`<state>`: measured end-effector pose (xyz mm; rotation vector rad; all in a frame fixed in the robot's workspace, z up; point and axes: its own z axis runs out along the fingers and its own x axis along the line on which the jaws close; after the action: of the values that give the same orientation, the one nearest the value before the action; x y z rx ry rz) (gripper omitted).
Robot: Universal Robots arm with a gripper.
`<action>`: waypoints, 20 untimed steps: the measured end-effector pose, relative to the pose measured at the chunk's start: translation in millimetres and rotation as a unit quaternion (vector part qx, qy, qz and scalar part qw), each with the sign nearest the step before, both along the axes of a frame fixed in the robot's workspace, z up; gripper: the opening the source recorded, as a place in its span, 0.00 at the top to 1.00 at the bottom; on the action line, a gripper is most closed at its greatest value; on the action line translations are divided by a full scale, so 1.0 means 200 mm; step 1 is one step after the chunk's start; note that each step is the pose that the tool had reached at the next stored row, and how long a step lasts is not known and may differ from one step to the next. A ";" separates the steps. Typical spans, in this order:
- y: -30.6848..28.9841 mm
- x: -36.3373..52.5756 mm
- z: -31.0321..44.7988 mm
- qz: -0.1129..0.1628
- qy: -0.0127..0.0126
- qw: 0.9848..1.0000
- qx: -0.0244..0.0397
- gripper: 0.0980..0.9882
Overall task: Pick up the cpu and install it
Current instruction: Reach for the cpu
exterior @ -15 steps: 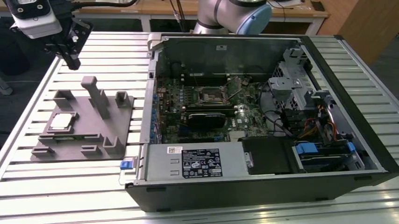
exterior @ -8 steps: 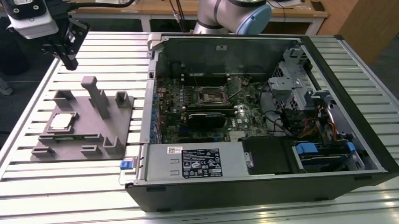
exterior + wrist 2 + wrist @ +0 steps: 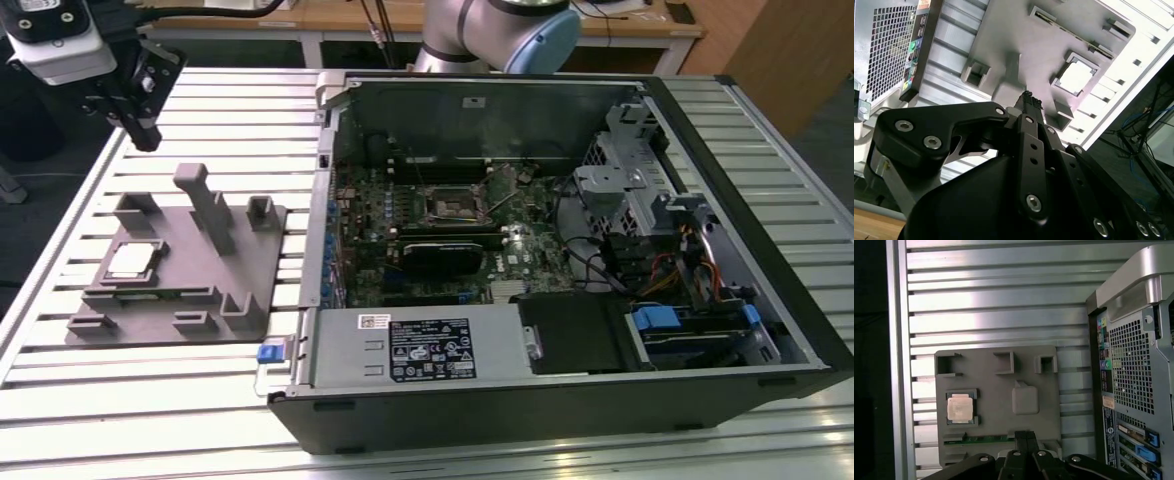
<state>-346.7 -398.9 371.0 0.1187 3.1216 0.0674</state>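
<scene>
The cpu [image 3: 130, 260], a pale silvery square chip, lies in a recess on the exterior view's left side of the grey holder plate [image 3: 187, 250]. It also shows in both wrist views, as cpu [image 3: 960, 407] and cpu [image 3: 1075, 77]. My gripper [image 3: 142, 130] hangs high over the table's far left corner in the exterior view, well above and behind the holder. Its black fingertips [image 3: 1025, 436] are pressed together with nothing between them, the same as in the second wrist view's gripper [image 3: 1029, 101]. The dark square socket [image 3: 447, 203] sits on the motherboard inside the open computer case [image 3: 767, 250].
The grey holder plate [image 3: 994, 395] carries upright posts [image 3: 207, 205] and blocks [image 3: 260, 212]. The open case fills the exterior view's right side, and its rear panel [image 3: 1134, 365] stands close beside the holder. The robot's base [image 3: 501, 30] stands behind the case. Slatted metal table [image 3: 80, 420] lies all around.
</scene>
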 end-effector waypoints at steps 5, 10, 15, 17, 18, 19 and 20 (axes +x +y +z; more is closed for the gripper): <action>0.000 -0.017 -0.002 0.000 0.000 1.000 0.000 0.99; 0.000 -0.034 -0.005 0.000 0.001 1.000 0.000 0.99; 0.000 -0.051 -0.007 0.000 0.001 1.000 0.000 0.99; 0.000 -0.058 -0.008 0.000 0.001 1.000 0.000 0.99; 0.000 -0.061 -0.009 0.000 0.001 1.000 0.000 0.99; 0.000 -0.064 -0.009 0.000 0.001 1.000 0.000 0.99; 0.000 -0.067 -0.010 0.000 0.001 1.000 0.000 0.99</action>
<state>-360.1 -399.0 369.0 0.1188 3.1241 0.0672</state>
